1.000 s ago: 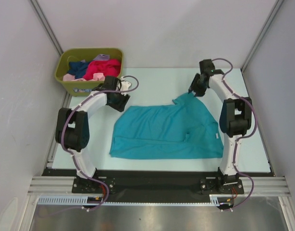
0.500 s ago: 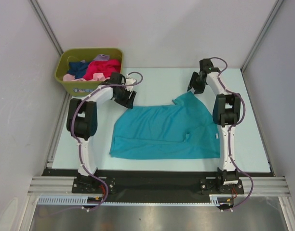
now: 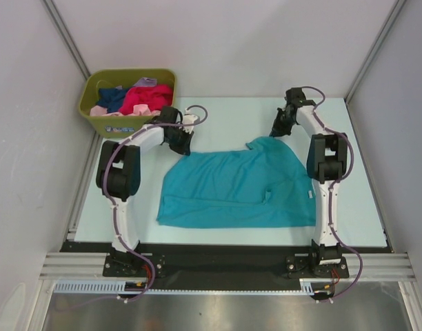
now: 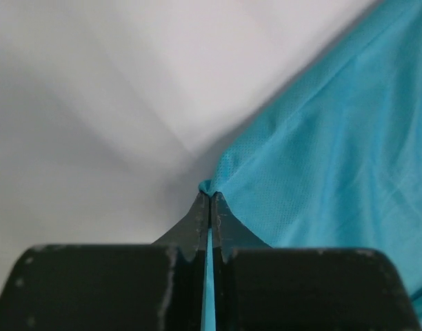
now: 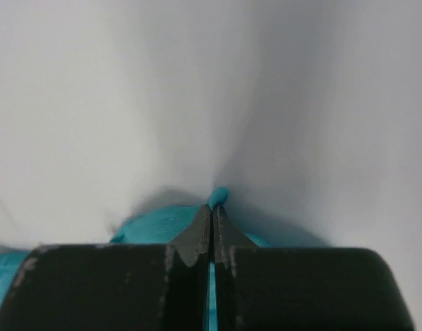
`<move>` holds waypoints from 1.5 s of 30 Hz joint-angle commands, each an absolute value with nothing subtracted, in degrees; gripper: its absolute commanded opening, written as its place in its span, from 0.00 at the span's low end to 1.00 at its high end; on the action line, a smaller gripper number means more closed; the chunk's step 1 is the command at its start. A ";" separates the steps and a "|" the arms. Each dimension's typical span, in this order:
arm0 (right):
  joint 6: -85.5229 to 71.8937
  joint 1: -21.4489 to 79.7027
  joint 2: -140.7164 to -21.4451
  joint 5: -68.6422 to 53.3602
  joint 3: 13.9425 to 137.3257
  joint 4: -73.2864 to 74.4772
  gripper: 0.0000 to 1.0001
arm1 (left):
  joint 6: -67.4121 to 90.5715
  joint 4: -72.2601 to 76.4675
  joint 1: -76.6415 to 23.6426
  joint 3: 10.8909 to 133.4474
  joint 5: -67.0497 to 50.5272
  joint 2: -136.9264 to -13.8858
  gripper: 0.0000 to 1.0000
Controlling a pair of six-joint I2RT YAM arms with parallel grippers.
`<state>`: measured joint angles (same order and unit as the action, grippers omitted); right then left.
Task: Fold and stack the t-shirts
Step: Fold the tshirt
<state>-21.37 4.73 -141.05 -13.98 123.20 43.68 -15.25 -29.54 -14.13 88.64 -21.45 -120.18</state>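
A teal-blue t-shirt (image 3: 235,187) lies spread on the table, partly folded. My left gripper (image 3: 182,146) sits at its far left corner, jaws shut on a pinch of the teal cloth (image 4: 218,185). At the shirt's far right corner my right gripper (image 3: 276,132) is likewise shut, a nub of teal cloth (image 5: 218,196) poking out past the fingertips. More t-shirts, magenta-red (image 3: 146,98), navy (image 3: 112,97) and pale pink (image 3: 99,110), are heaped in the bin.
An olive-green plastic bin (image 3: 118,126) stands at the table's far left corner, just behind the left arm. Grey walls close in the table on three sides. The black mounting rail (image 3: 225,262) runs along the near edge.
Both grippers have closed on the shirt's far corners. The left arm moved a little to the right, to the shirt's corner; the right gripper shifted only slightly.
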 commanded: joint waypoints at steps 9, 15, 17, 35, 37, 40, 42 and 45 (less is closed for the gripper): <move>-21.18 6.15 -100.68 -10.38 81.01 31.65 0.00 | -28.72 -27.33 -14.68 73.50 -18.99 -98.63 0.00; -23.72 9.23 -86.68 -7.21 63.04 26.81 0.00 | -33.66 -33.30 -18.45 64.45 -17.67 -91.42 0.00; -25.48 9.23 -81.93 -6.24 56.62 24.97 0.00 | -33.75 -36.03 -20.38 61.63 -17.49 -88.00 0.03; -25.40 8.61 -76.99 -4.75 46.93 22.06 0.00 | -27.80 -34.04 -17.84 63.45 -16.89 -79.26 0.54; -25.66 8.61 -77.43 -4.92 47.37 21.80 0.00 | -24.19 -31.82 -17.75 65.03 -14.86 -85.39 0.54; -25.23 8.70 -77.78 -4.48 47.90 22.24 0.00 | -21.28 -33.48 -17.93 68.81 -15.20 -93.67 0.53; -24.87 8.61 -77.61 -3.78 48.16 22.94 0.00 | -21.18 -34.10 -18.02 69.96 -17.30 -95.97 0.54; -24.26 8.44 -77.69 -3.43 48.43 23.20 0.00 | -21.53 -34.01 -19.24 71.01 -17.84 -98.95 0.54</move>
